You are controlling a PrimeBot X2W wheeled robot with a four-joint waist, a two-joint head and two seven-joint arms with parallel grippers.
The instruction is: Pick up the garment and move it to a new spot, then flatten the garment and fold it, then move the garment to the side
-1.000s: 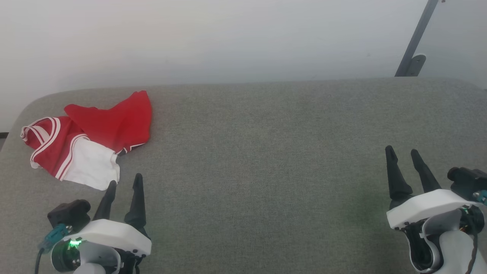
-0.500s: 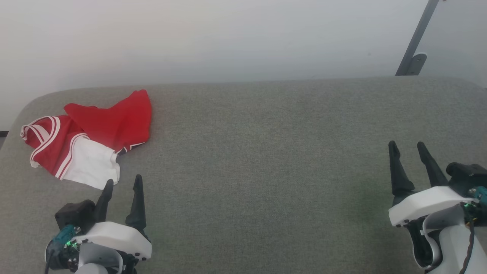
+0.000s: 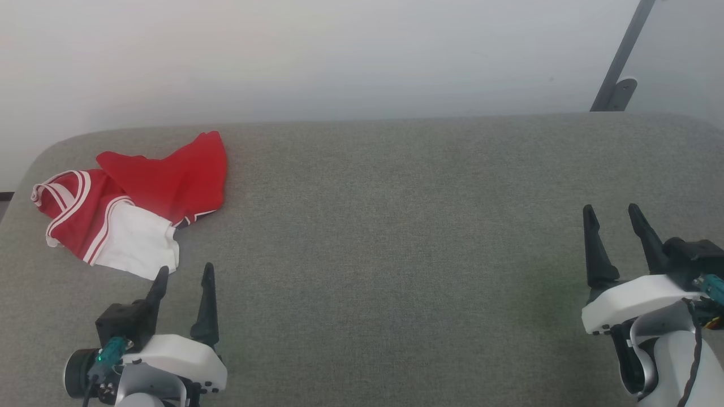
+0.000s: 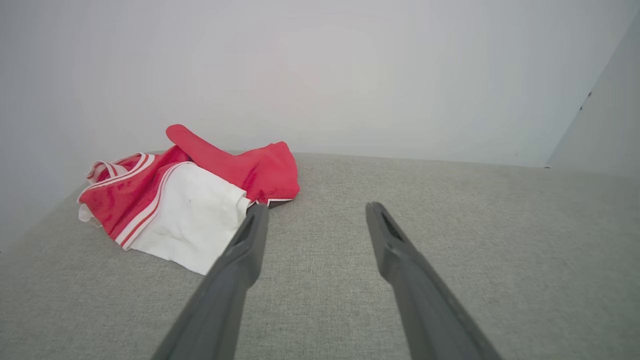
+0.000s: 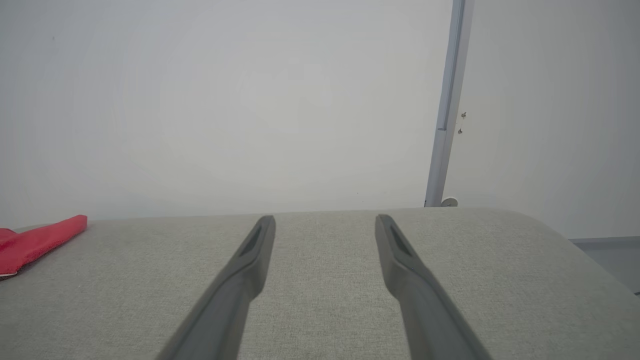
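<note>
The left gripper stands with its two long, dark, tapering fingers spread apart and nothing between them. One fingertip lies just beside the white sleeve of the garment, and I cannot tell whether it touches the cloth. The right gripper is spread the same way and holds nothing, well apart from the garment on the far right of the surface.

The surface is covered in a coarse grey woven fabric with rounded corners. The garment lies crumpled at its far left corner. It is glossy red cloth with a matte white sleeve and white-striped trim.

Compared with a second ago, the left gripper's white housing sits lower in the head view. The right gripper's fingertips sit a little higher and further right. The garment's folds are unchanged.

In the left wrist view, the left gripper frames bare fabric, and the garment shows a red fold standing up off the heap. In the right wrist view, the right gripper points at a plain white wall. A red tip of the garment shows at the left edge, and a grey pole rises behind the surface.
</note>
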